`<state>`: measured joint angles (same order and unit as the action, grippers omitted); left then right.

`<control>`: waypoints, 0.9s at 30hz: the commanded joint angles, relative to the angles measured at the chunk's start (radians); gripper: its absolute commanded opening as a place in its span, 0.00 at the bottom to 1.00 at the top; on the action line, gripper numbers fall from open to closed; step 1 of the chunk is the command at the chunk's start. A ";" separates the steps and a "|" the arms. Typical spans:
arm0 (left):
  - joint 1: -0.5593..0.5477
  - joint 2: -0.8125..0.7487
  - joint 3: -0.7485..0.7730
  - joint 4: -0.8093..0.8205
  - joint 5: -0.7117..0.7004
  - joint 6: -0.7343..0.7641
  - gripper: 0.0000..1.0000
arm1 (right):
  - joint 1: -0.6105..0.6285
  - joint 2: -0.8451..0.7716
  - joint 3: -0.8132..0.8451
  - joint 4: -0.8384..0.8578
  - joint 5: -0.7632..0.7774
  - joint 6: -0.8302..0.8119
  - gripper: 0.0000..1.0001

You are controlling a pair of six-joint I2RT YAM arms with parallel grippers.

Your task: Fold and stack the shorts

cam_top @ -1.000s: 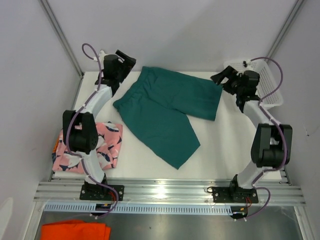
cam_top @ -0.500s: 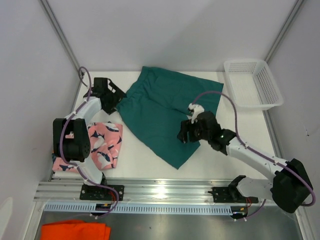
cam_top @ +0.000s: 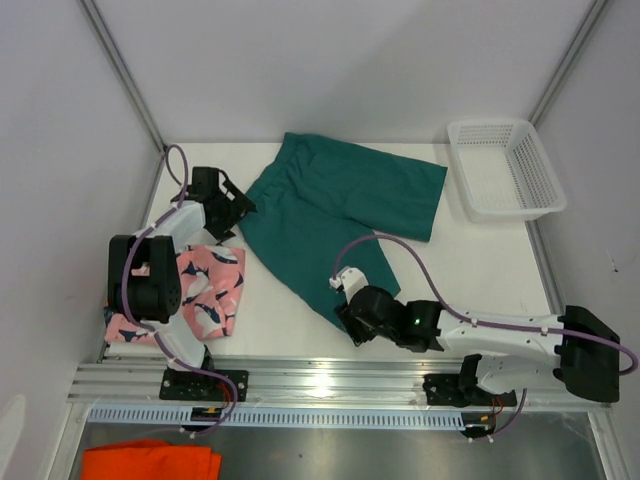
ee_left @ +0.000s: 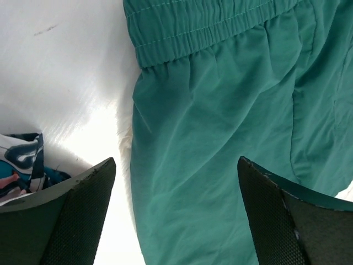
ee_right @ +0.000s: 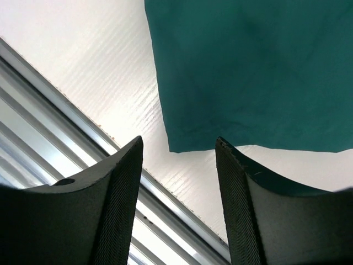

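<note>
A white bench (cam_top: 470,270) stands boxed in by pale grey walls (cam_top: 350,60) on three sides, with slanted metal posts in the far corners; an aluminium rail (cam_top: 330,380) runs along its near edge and carries both arm bases; a white mesh basket (cam_top: 505,170) sits in the far right corner; an orange cloth (cam_top: 150,462) lies below the rail at the near left.

The teal shorts (cam_top: 340,215) lie spread flat across the middle, waistband to the left, one leg toward the basket and the other toward the rail; the pink shark shorts (cam_top: 205,295) lie folded at the near left, beside the left arm.

The left end effector (cam_top: 235,208) hangs over the left end of the teal waistband, its fingers spread wide with nothing between them; the right end effector (cam_top: 345,315) sits low at the near leg's hem corner, its fingers parted and pinching nothing, the hem just beyond their tips.

A second ago both arms were raised at the far side, the left at the far left corner and the right by the basket; since then both have come down to the teal shorts, which have hardly shifted.
</note>
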<state>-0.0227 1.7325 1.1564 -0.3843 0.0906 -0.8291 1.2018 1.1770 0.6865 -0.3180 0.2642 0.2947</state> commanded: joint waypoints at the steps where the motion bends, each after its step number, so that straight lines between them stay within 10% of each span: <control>1: 0.015 0.025 0.002 0.027 0.012 0.019 0.91 | 0.050 0.055 0.008 -0.003 0.105 0.000 0.56; 13: 0.061 0.071 0.009 0.044 0.026 0.031 0.82 | 0.090 0.295 0.059 0.039 0.153 -0.040 0.55; 16: 0.072 0.071 0.008 0.047 0.026 0.035 0.78 | 0.081 0.349 0.070 0.059 0.153 -0.049 0.43; 17: 0.076 0.071 0.006 0.047 0.026 0.038 0.78 | 0.081 0.361 0.082 0.053 0.162 -0.045 0.21; 20: 0.081 0.071 -0.001 0.050 0.024 0.039 0.77 | 0.088 0.369 0.081 0.049 0.173 -0.045 0.01; 27: 0.083 0.104 -0.017 0.104 0.031 0.024 0.65 | 0.097 0.224 0.035 0.039 0.155 -0.026 0.00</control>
<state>0.0494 1.8149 1.1492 -0.3294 0.1093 -0.8116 1.2922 1.4773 0.7303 -0.2829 0.4053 0.2535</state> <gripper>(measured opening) 0.678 0.009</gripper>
